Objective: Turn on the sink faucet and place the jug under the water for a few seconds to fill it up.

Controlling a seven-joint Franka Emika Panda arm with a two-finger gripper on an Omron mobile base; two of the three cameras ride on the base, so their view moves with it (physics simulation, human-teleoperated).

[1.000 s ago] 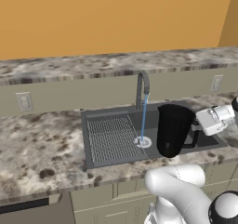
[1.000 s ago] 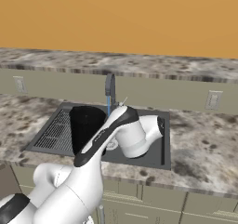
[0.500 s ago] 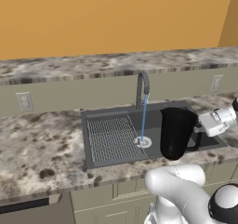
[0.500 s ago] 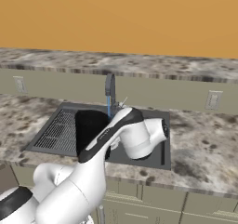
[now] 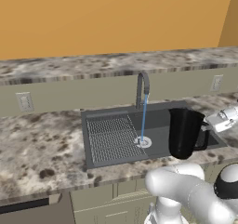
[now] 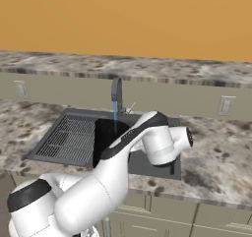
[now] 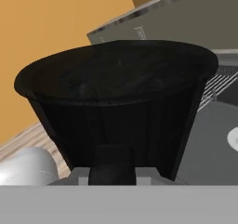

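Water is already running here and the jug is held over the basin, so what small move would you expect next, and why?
Probably slide the jug back toward the faucet. The water falls from the sink faucet straight to the drain, beside the jug's rim rather than into it. The gripper appears to hold its handle, so a short carry back should do.

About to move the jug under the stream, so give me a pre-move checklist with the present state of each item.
1. Water running from the sink faucet: ok, a thin blue stream falls to the drain.
2. Jug under the stream: not ok, it stands in front of the stream, apart from it.
3. Jug upright, rim up: ok.
4. Pincer at the jug's handle: ok; whether it is closed on it: cannot tell.
5. Path from jug to stream over the sink free: ok.
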